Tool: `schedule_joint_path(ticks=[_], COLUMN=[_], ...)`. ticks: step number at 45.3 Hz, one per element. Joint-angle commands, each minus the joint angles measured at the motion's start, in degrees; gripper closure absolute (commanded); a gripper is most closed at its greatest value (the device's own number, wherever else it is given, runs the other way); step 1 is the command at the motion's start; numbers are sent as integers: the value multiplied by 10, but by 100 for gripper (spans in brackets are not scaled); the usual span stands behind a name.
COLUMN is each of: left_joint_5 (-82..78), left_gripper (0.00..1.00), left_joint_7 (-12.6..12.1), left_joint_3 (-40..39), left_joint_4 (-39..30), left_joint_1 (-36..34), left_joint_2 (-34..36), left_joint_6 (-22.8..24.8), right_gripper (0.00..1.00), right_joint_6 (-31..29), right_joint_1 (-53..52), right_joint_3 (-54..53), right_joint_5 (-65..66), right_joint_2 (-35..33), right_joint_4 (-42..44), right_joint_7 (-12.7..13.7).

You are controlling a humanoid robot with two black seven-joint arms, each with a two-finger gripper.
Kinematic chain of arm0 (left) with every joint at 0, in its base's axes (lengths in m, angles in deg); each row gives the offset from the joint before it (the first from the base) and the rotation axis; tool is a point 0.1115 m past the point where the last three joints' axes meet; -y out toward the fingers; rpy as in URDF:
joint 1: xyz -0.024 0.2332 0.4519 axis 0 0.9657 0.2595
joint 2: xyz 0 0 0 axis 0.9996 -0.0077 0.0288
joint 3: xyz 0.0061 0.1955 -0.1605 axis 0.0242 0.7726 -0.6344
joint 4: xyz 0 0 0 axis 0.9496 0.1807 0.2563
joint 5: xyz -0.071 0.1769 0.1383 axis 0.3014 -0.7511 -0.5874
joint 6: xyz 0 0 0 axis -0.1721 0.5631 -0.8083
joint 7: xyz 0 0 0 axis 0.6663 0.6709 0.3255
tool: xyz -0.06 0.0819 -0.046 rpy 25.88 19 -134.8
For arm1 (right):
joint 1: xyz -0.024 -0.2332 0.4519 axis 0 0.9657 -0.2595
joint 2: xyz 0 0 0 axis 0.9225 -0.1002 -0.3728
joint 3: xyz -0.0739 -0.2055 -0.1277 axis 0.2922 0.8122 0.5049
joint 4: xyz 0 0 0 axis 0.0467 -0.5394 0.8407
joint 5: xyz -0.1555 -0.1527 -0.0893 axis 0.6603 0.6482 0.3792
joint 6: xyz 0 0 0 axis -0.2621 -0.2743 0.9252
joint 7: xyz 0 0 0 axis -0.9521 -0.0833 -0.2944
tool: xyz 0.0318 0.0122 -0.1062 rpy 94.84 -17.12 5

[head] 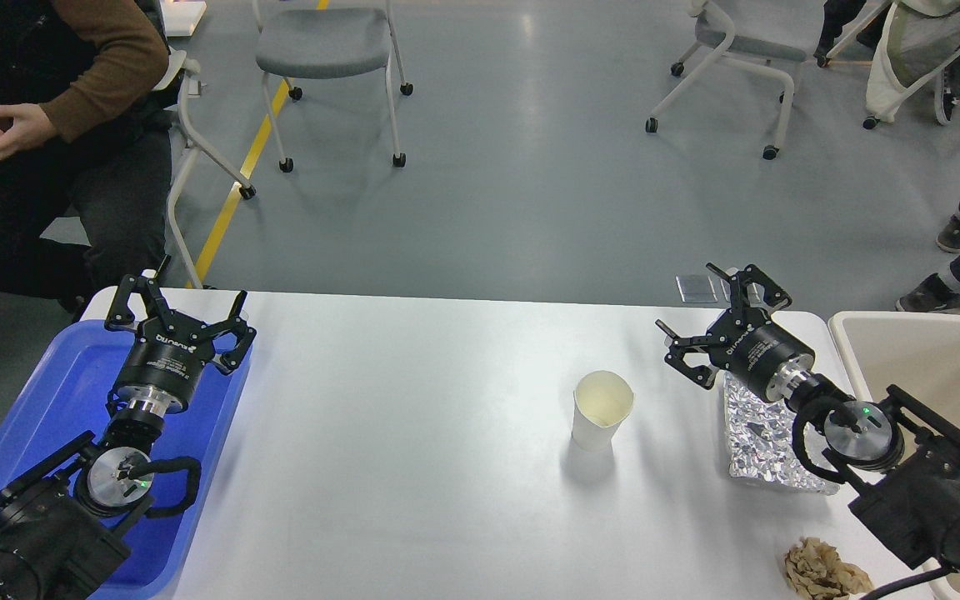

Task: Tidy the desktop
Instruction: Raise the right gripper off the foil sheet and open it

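Desktop [413, 467] wide and white, between blue tray [30, 400] and beige bin [930, 358]; left gripper [178, 310] spread open above tray; right gripper [717, 321] spread open over foil sheet [759, 446]; paper cup [601, 410] upright mid-table; crumpled paper [822, 568] near front edge.

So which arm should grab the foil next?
Right. Its end effector hangs open just beyond the foil, with the beige bin right beside it. The left end effector is over the blue tray, across the desktop.
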Motion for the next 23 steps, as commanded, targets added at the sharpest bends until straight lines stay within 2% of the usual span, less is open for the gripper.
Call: schedule_joint_path(ticks=[1,23], left_joint_5=[0,1], left_gripper=[0,0], left_joint_7=[0,0], left_joint_3=[0,1], left_joint_4=[0,0], left_joint_1=[1,0], left_joint_2=[0,2], left_joint_6=[0,0], right_gripper=[0,0], right_joint_6=[0,-1], right_joint_1=[0,10], right_joint_3=[0,14], right_joint_5=[0,1], right_joint_2=[0,-1], right_joint_4=[0,-20], right_joint_7=[0,1])
